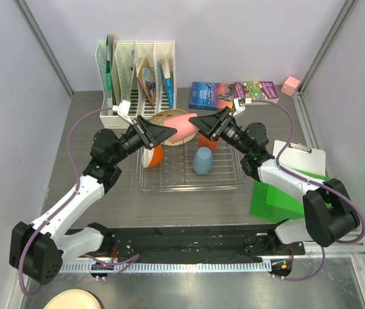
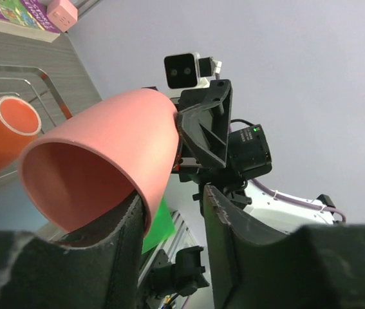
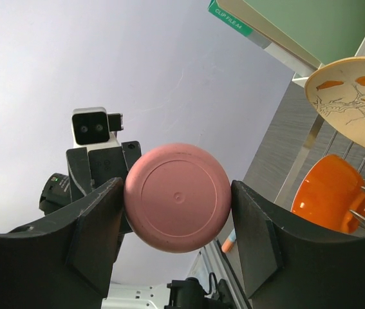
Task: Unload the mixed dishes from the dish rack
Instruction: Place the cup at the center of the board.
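The pink cup (image 1: pixel 181 124) hangs on its side above the back of the dish rack (image 1: pixel 188 188), between both grippers. My right gripper (image 1: pixel 196 121) is shut on its base (image 3: pixel 176 196), both fingers touching it. My left gripper (image 1: pixel 170 133) is open at the cup's mouth (image 2: pixel 124 135): one finger (image 2: pixel 105 238) sits inside the rim, the other (image 2: pixel 233 232) stands apart outside. In the rack are the grey-blue cup (image 1: pixel 202 161), the orange mug (image 1: pixel 207 141), the small orange bowl (image 1: pixel 153 156) and the patterned plate (image 1: pixel 161 116).
A white slotted file holder (image 1: pixel 137 77) stands behind the rack. Two books (image 1: pixel 211 94) and a pink block (image 1: pixel 290 85) lie at the back right. A green open bin and a clipboard (image 1: pixel 301 158) are at the right. A peach disc (image 1: pixel 73 300) lies at the near edge.
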